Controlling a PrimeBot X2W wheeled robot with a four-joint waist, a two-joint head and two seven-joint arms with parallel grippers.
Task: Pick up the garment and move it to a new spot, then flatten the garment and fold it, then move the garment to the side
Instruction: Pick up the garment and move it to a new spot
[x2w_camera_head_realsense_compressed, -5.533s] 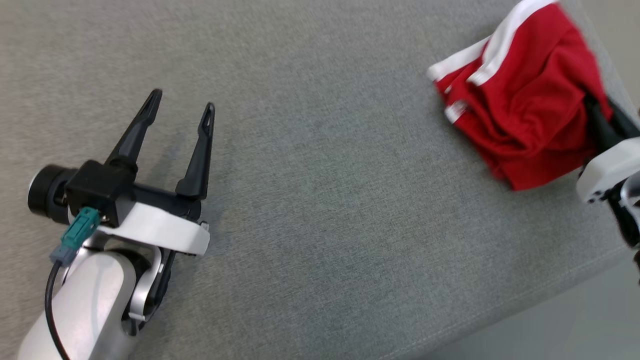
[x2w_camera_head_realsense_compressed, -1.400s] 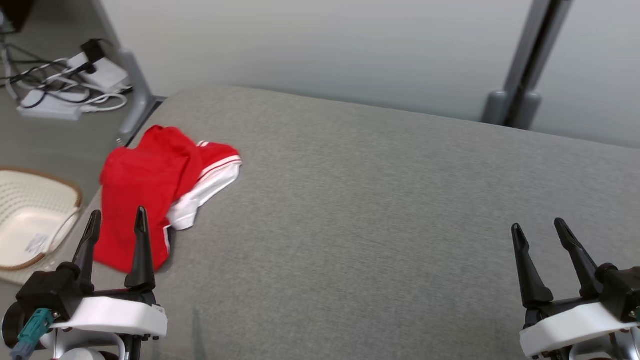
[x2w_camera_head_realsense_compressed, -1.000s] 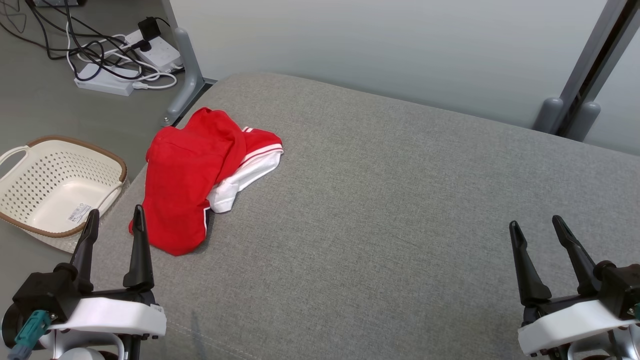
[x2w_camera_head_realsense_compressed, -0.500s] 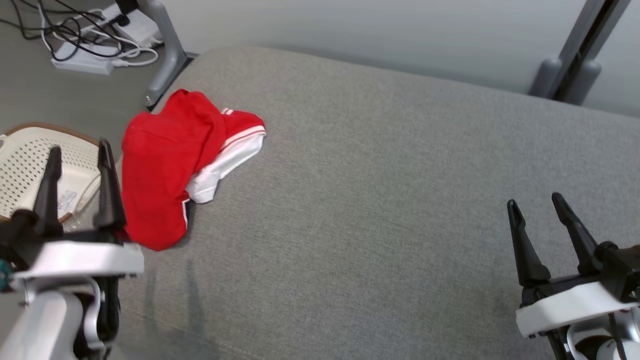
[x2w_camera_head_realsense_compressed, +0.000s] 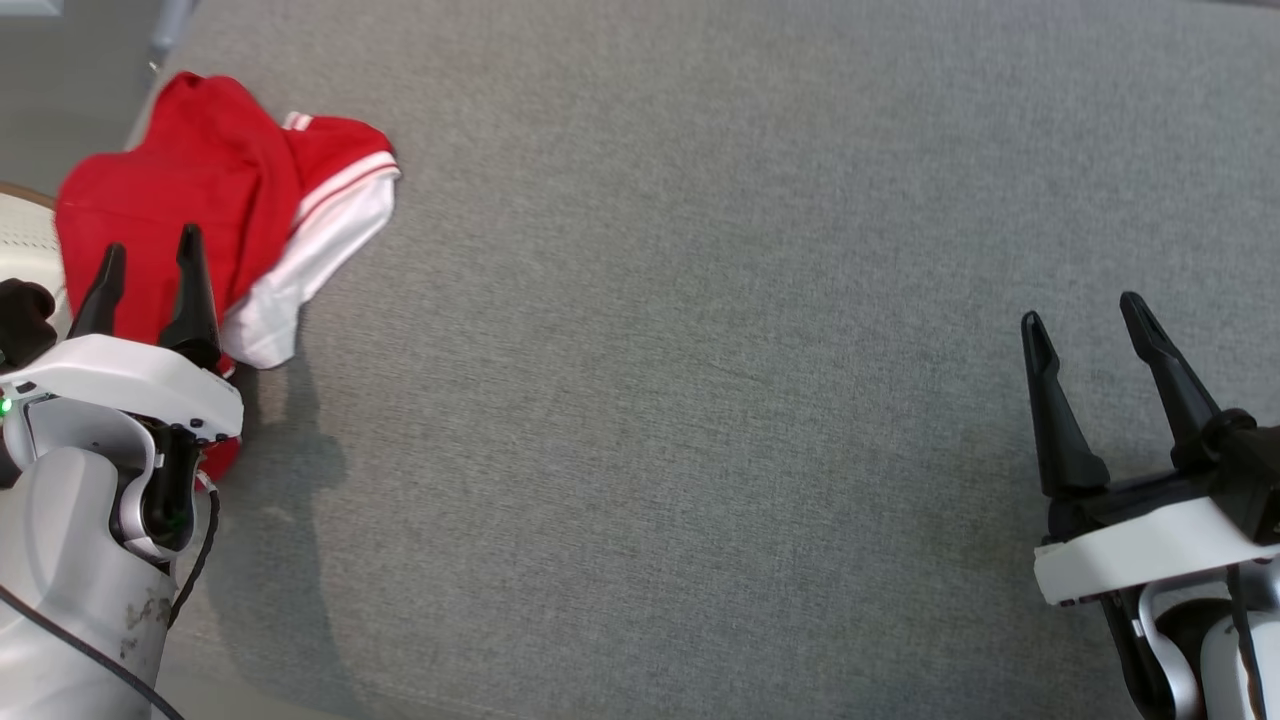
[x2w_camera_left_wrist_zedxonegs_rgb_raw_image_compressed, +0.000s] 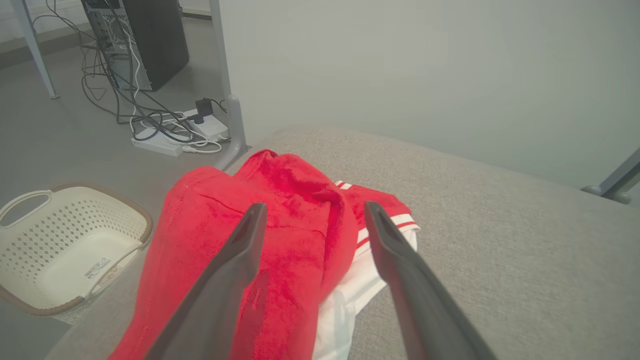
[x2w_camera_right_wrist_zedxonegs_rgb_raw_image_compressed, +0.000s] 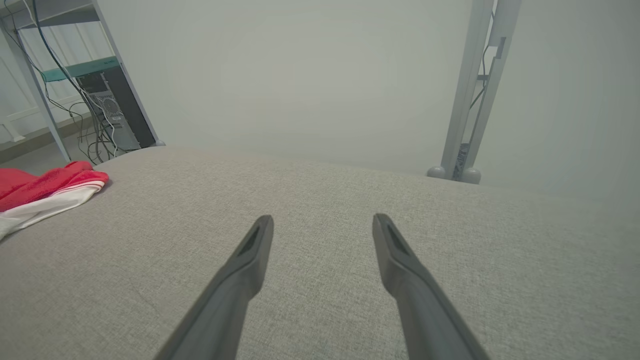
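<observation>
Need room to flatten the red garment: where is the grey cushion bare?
The grey fabric cushion is bare from the crumpled red-and-white garment across to the right claw. Crowded at the left edge, where the left claw hovers over the garment.

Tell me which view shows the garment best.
Left wrist view: the garment sits centred and close, folds and white hem clear. Head view has the left gripper overlapping it; right wrist view catches an edge.

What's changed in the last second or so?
The left tool has advanced over the red garment, jaws open, gripping nothing; the head view also tilted down. Unchanged: garment crumpled at the left edge of the cushion, right tool open over bare fabric.
</observation>
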